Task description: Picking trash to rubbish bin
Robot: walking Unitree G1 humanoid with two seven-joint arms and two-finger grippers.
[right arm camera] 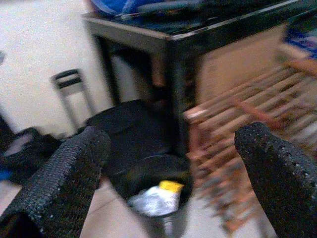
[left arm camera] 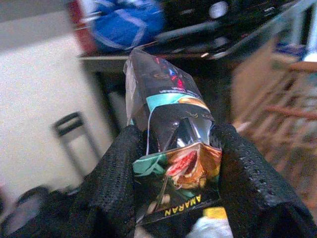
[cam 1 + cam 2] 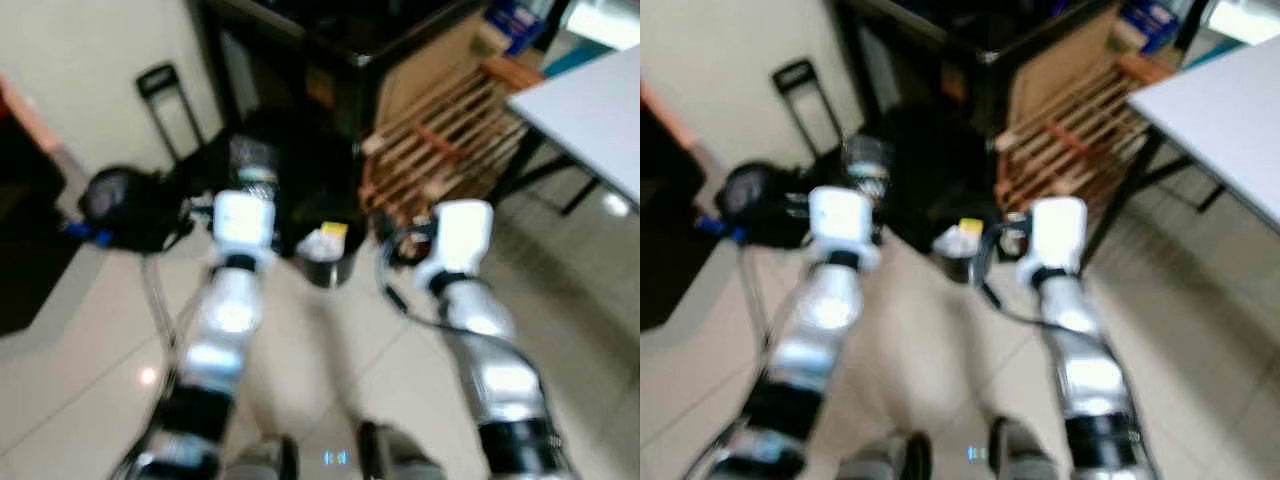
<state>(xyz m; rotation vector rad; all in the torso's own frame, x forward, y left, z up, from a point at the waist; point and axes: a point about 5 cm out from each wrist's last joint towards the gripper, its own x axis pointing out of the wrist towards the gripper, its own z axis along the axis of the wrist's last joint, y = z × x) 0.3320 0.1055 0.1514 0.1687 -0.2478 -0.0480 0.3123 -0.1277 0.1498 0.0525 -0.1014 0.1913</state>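
left gripper point(image 2: 173, 163): fingers point(image 2: 116, 173) closed on a snack wrapper point(image 2: 171, 148), pinching it from both sides; raised in front of the robot, above the floor
snack wrapper: crumpled foil pack, dark top, teal and orange print, yellow lettering at the lower edge; upright between the left fingers
right gripper point(image 1: 168, 163): fingers point(image 1: 69, 168) spread wide, nothing between them; pointed toward the rubbish bin
rubbish bin point(image 3: 325, 262): small dark round bin on the tiled floor point(image 3: 330, 350), between and just ahead of both arms; white and yellow trash point(image 1: 156, 198) inside
surroundings: black table point(image 3: 330, 50) behind the bin, wooden slatted rack point(image 3: 450, 140) leaning beside it, white tabletop point(image 3: 590, 110) at right, dark bags point(image 3: 130, 205) at left
image quality: head views blurred
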